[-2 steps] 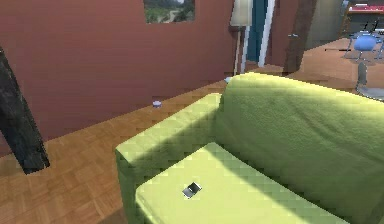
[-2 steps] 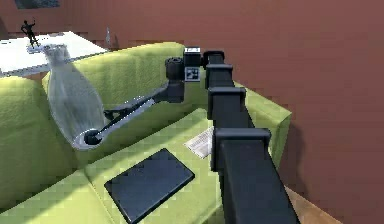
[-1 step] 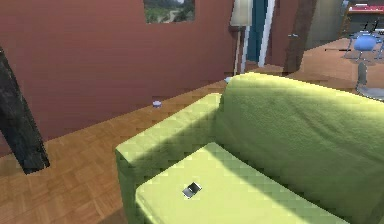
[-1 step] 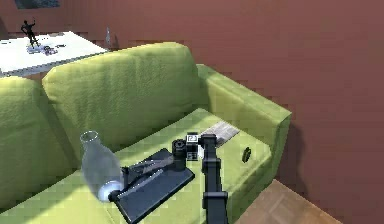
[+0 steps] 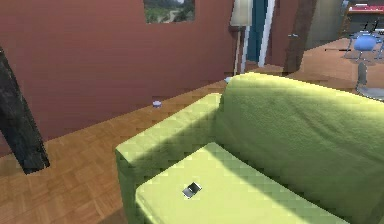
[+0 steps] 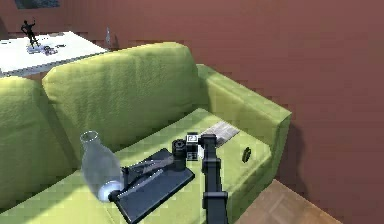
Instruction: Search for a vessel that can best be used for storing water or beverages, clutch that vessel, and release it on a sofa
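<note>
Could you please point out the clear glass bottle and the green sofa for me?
Clear glass bottle (image 6: 98, 165): arm side view, on its body.
Lime-green cushioned sofa (image 6: 130, 85): arm side view, on its backrest.

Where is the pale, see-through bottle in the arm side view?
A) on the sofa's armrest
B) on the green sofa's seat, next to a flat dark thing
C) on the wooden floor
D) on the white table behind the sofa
B: the bottle rests on the seat of the green sofa, with its lower end beside the flat dark thing that lies on the same cushion.
</note>
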Robot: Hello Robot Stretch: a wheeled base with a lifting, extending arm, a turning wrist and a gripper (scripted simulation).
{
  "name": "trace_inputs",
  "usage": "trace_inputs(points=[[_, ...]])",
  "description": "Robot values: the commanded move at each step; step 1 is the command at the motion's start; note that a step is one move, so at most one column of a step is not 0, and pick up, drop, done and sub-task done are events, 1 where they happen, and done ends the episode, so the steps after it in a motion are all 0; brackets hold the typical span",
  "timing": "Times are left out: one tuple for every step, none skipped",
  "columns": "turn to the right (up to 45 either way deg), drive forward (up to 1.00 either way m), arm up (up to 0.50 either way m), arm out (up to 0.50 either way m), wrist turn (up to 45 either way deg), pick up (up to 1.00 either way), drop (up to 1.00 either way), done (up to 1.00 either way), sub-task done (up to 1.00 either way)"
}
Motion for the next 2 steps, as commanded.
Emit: trace_inputs(points=[[0.0, 0.00, 0.00, 0.00, 0.0, 0.00, 1.00, 0.00, 0.00], [0.0, 0.00, 0.10, 0.00, 0.0, 0.00, 0.00, 0.00, 0.00]])
